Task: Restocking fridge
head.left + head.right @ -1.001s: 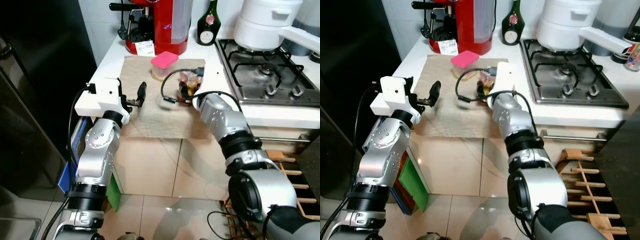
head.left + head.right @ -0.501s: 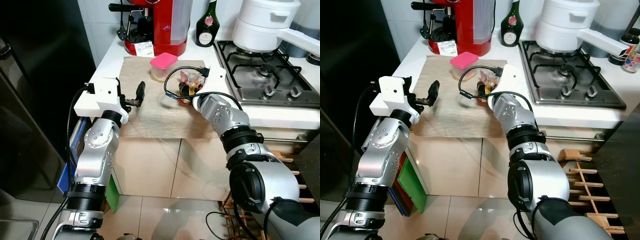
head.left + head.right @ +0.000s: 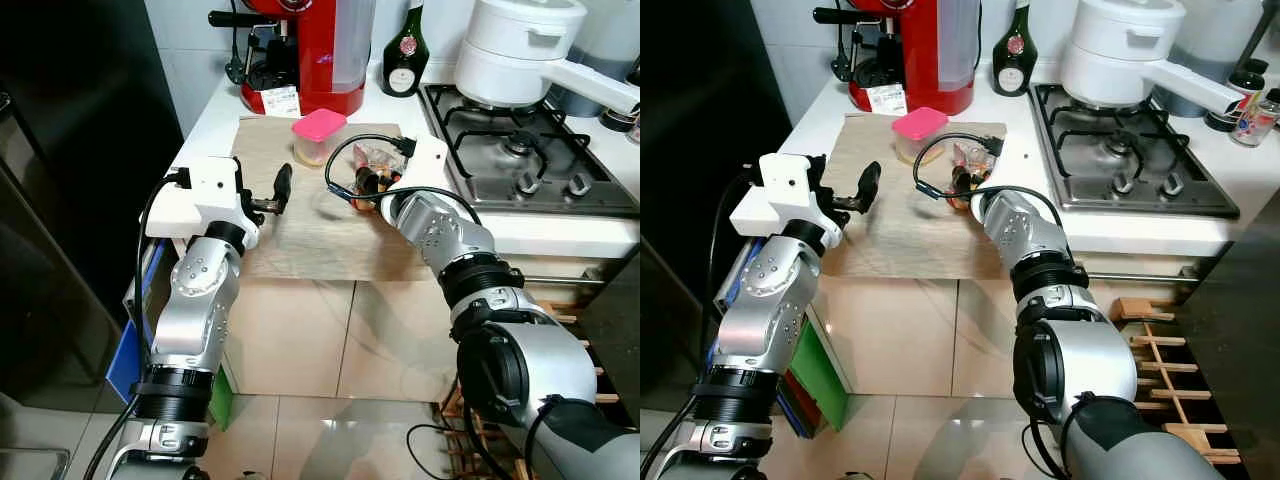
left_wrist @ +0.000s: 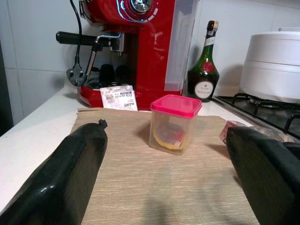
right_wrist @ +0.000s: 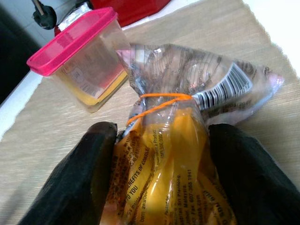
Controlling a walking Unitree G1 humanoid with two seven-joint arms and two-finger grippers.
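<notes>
A clear tub with a pink lid stands on a beige mat on the counter. Beside it lies a clear plastic bag with orange-yellow contents, tied off by an orange rubber band. My right gripper is open around the bag's fat end, one black finger on each side and close against the plastic. My left gripper hovers open over the mat's left part, pointing at the tub, a short way from it.
A red coffee machine and a green bottle stand behind the mat. To the right are a gas hob and a white pot. A dark fridge stands on the left. A wooden rack sits low right.
My right arm has barely moved, its gripper still around the bag. The left arm has held still. The view has shifted slightly.
</notes>
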